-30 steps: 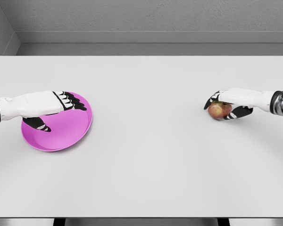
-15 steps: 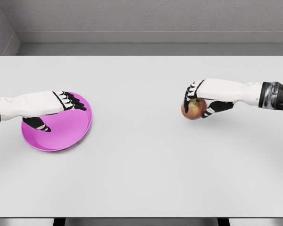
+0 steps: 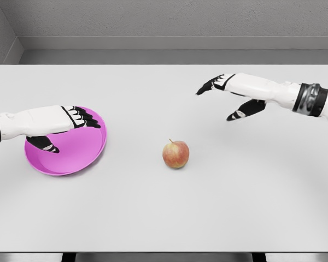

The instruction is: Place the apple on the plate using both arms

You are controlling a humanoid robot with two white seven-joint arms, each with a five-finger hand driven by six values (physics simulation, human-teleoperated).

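A red-yellow apple (image 3: 176, 154) stands upright on the white table (image 3: 164, 213) near its middle, touched by neither hand. The magenta plate (image 3: 71, 154) lies at the left. My left hand (image 3: 71, 126) hovers over the plate's upper part, fingers extended and holding nothing. My right hand (image 3: 221, 95) is raised up and to the right of the apple, clearly apart from it, fingers spread open and empty.
The table's far edge meets a grey wall (image 3: 164, 22) at the back. Bare tabletop separates the apple from the plate.
The right hand carried the apple leftward, let go of it near the table's middle, then opened and lifted away up and right. The left hand and plate have not moved.
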